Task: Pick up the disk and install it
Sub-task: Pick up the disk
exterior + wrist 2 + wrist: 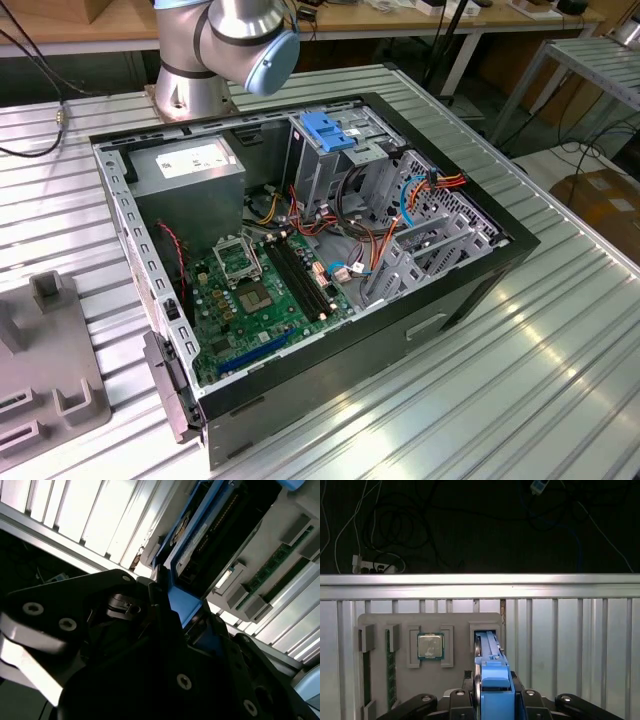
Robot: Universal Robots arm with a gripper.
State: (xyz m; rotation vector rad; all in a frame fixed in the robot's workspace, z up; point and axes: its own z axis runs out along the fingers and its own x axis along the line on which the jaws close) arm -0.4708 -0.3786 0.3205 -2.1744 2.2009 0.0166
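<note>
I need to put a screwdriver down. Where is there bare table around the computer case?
Bare slatted table lies on the exterior view's right of the computer case. Between the case and the grey fixture tray is only a narrow strip. Inside the case, cables crowd.

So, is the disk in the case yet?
No. The disk stands on edge in the grey tray's slot, with the gripper shut on it.

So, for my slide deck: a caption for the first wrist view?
Gripper clamps the disk upright in its grey tray slot, beside a processor.
</note>
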